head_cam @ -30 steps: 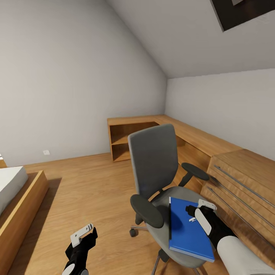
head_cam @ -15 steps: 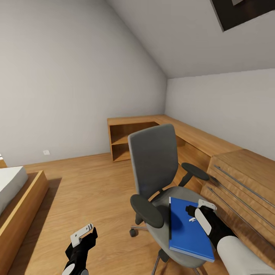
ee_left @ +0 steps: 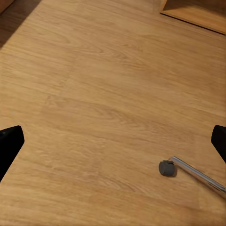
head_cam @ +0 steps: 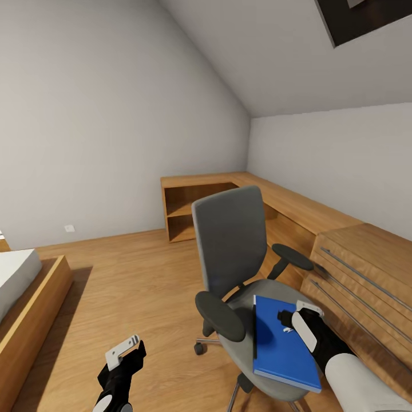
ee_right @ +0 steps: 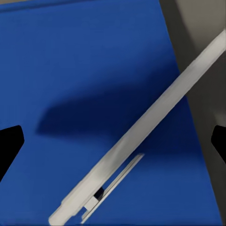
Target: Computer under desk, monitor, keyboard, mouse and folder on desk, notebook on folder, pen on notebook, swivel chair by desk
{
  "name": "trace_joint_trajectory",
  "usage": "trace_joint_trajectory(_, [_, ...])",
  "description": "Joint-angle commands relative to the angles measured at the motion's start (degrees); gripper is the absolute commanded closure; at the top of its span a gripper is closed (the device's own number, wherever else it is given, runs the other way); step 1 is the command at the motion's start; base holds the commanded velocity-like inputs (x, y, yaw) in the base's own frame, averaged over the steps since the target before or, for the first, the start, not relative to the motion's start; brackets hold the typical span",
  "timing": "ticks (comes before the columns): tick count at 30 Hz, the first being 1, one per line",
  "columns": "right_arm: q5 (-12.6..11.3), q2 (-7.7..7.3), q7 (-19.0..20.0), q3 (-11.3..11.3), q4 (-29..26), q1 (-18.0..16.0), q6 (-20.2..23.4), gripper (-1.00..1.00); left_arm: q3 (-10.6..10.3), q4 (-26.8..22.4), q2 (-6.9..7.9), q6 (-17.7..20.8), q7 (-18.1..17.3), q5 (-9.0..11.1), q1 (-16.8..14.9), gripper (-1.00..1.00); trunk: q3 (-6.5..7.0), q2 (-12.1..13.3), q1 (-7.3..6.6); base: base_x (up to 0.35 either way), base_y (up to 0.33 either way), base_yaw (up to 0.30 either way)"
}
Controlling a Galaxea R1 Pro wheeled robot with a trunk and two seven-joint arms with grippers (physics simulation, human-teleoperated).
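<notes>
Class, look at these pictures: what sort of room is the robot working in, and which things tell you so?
Most likely an attic bedroom with a work corner: a white-sheeted bed at the left edge, a sloped ceiling, and a grey swivel chair beside low wooden shelving.

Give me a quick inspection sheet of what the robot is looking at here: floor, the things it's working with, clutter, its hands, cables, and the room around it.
Surface: light wood floor, bare where visible.
Job's things: grey swivel chair stands by a light wooden drawer unit; blue folder lies flat on its seat; a silvery-white pen lies on the folder, its far end reaching past the folder's edge.
Clutter: nothing seen.
Grippers: right gripper open, held over the folder and pen; left gripper open, held over the floor near a chair caster.
Cables: nothing seen.
Surroundings: grey walls, sloped ceiling with a skylight, wooden shelf unit in the corner, bed at the left.
</notes>
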Motion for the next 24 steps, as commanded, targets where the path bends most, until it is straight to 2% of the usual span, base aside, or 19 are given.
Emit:
trace_joint_trajectory(1, [-0.52,-0.04,-0.43,0.22,-0.13,-0.02,0.44,-1.0,-0.07,-0.1,0.01,0.24,0.35,0.23,-0.03,-1.0,-0.06,-0.03,-0.01,0.0,0.0,0.0])
trace_joint_trajectory(16, [-0.55,-0.04,-0.41,0.18,-0.18,-0.02,1.38,-1.0,-0.05,-0.1,0.01,0.28,0.46,0.25,-0.03,-1.0,-0.06,-0.03,-0.01,0.0,0.0,0.0])
trace_joint_trajectory(21, [-0.55,-0.04,-0.41,0.18,-0.18,-0.02,1.4,-1.0,-0.06,-0.1,0.01,0.32,0.5,0.25,-0.03,-1.0,-0.96,-2.03,1.09,0.0,0.0,0.0])
trace_joint_trajectory(24, [-0.55,-0.04,-0.41,0.18,-0.2,-0.02,1.41,-1.0,-0.02,-0.1,0.01,0.3,0.52,0.25,-0.03,-1.0,-0.96,-2.03,1.09,0.0,0.0,0.0])
